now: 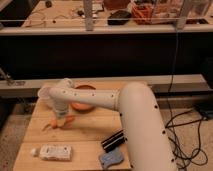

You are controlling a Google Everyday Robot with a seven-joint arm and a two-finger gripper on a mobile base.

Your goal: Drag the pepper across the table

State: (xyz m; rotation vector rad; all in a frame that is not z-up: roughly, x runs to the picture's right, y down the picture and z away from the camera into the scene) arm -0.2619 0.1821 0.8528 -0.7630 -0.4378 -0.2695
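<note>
An orange pepper (pixel 66 120) with a pale stem end lies on the wooden table (pixel 85 140), left of centre. My gripper (pixel 59 119) comes down at the end of the white arm (pixel 100 100) right over the pepper's left part. The wrist hides the contact, so a grip on the pepper is not visible.
An orange bowl (pixel 82 100) sits just behind the pepper, partly hidden by the arm. A white bottle (pixel 54 152) lies at the front left. A black bar (pixel 113 141) and a blue sponge (pixel 111 159) lie at the front centre. A black cable hangs on the right.
</note>
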